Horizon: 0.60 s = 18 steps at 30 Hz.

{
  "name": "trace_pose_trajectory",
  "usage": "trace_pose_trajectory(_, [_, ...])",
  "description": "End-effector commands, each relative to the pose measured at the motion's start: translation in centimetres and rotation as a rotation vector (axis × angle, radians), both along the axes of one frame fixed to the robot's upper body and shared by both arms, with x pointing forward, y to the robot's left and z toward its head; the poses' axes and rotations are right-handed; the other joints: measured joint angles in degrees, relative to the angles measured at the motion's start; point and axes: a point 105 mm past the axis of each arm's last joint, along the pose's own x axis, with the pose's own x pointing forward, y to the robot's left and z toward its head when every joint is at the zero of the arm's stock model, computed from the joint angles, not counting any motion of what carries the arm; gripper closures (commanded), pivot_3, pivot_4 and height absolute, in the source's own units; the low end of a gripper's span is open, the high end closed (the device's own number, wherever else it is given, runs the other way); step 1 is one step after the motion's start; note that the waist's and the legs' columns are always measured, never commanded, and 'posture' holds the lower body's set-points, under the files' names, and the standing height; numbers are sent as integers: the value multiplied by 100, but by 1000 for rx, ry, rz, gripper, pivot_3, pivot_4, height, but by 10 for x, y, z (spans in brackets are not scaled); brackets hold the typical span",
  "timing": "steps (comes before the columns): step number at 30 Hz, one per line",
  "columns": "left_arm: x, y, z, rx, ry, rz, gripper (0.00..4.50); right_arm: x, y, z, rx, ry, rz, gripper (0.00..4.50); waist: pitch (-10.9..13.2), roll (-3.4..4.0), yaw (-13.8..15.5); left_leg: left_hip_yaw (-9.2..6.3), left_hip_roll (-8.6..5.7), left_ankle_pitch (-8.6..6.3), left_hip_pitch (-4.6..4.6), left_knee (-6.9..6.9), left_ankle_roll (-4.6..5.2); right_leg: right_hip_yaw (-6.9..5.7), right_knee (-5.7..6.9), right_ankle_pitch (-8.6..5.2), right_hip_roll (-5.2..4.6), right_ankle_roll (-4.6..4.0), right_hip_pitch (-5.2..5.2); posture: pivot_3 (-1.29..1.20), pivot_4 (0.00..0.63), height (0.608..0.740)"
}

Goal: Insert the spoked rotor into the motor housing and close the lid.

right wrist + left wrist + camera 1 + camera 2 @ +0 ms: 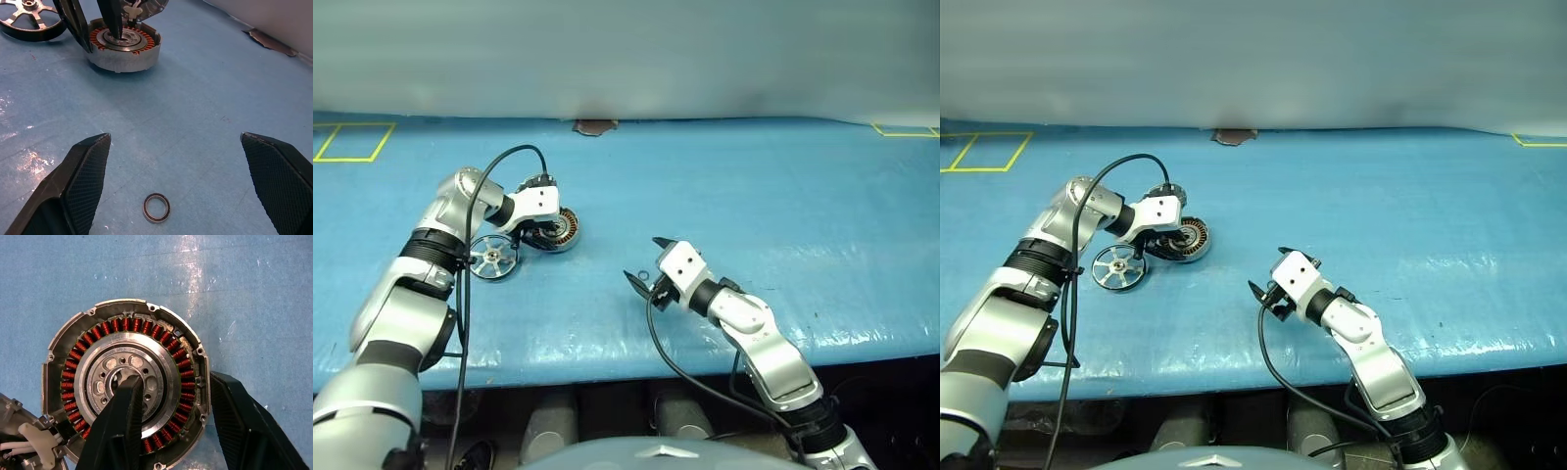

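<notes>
left pincer (95, 27) straddling motor housing (124, 384) wall, grip unclear, right pincer (176, 139) released, spoked rotor (493, 257) beside

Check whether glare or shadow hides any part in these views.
Left wrist view: white glare streaks on the blue mat, none on the round metal motor housing with copper windings. Right wrist view: a shiny patch on the mat, clear of the small dark ring. Left eye view: silvery spoked rotor evenly lit.
</notes>
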Motion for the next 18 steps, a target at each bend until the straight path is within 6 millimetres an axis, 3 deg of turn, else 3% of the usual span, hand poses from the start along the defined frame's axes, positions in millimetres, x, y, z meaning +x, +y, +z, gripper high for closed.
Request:
trace_pose_trajectory(1, [0, 11, -3, 49, 9, 14, 2752, 4, -2, 14, 19, -61, -7, 0, 0, 0, -10, 0, 0, 0, 1, 1, 0, 0, 4, -1, 0, -1, -1, 0, 150, 740])
trace_pose_trajectory(12, [7, -20, 23, -100, -17, -52, 2752, 1, -10, 11, 12, -45, -30, 0, 3, -4, 13, -7, 3, 0, -11, 45, 0, -4, 49, -12, 5, -17, -8, 0, 150, 740])
trace_pose_trajectory(16, [1, -39, 39, -257, 54, -86, 2752, 0, -10, 10, 13, -40, -33, 0, 12, -15, 46, -9, 2, -1, -26, 57, 0, -5, 47, -10, 4, -12, -15, 0, 150, 740])
trace_pose_trajectory(18, [-2, -42, 42, -253, 52, -120, 2752, 0, -11, 10, 15, -38, -38, 0, 19, -20, 47, -11, 1, -1, -32, 62, 0, -7, 47, -8, 4, -10, -18, 0, 150, 740])
